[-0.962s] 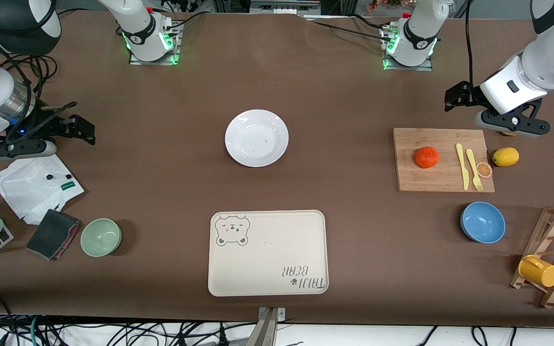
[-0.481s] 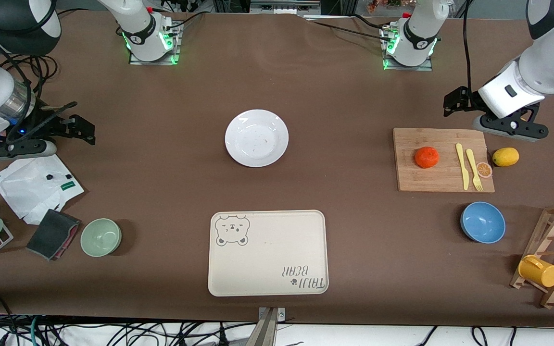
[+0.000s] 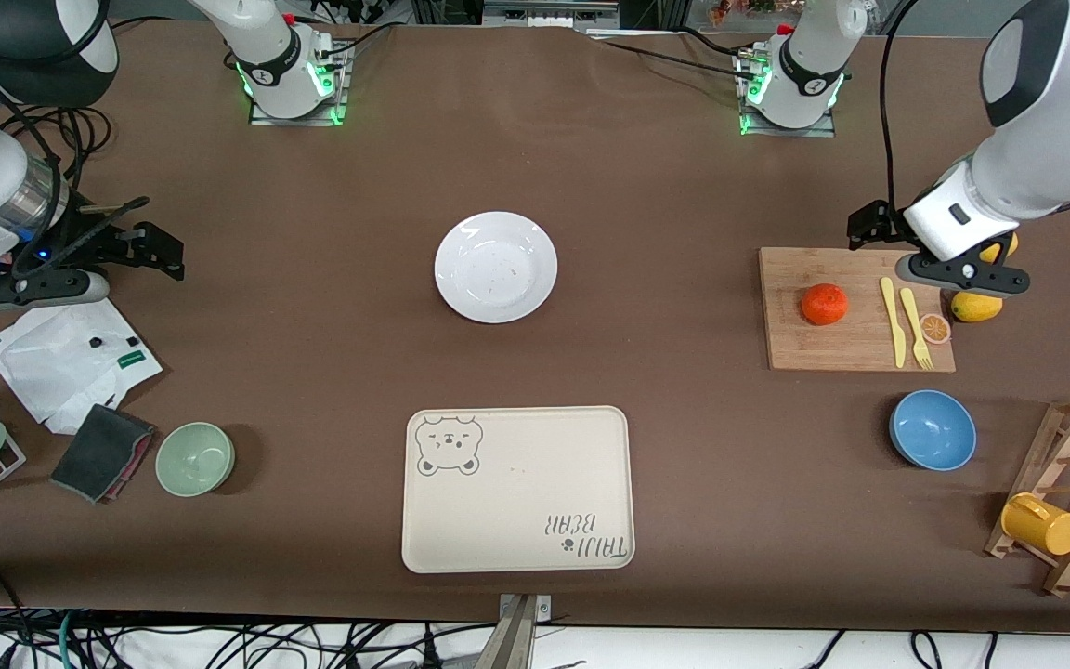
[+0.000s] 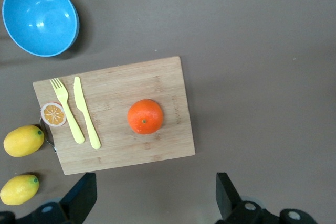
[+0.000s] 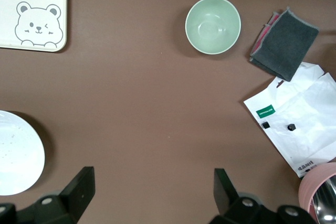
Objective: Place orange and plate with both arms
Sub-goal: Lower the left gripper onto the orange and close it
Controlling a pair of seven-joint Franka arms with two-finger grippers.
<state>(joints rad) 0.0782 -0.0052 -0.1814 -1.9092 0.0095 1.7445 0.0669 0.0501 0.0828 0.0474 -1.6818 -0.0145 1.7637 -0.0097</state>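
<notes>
- Two pincers are seen, both spread wide with nothing gripped.
- Left pincer (image 3: 916,255) is held over the edge of the cutting board (image 3: 855,348) that lies farthest from the front camera; its fingers (image 4: 80,198) frame that board in the left wrist view.
- Orange (image 3: 824,304) is seated on the board, apart from the yellow knife (image 3: 890,321) and fork (image 3: 914,327).
- Orange slice (image 3: 935,328) is found at the board's edge, with a lemon (image 3: 973,309) just beside it on the counter (image 3: 684,204).
- Plate (image 3: 496,267) is set mid-counter, bare, farther from the front camera than the bear tray (image 3: 516,489).
- Right pincer (image 3: 140,251) is parked at the right arm's end, over bare counter, waiting.
- Blue bowl (image 3: 932,429) is placed nearer the front camera than the board.
</notes>
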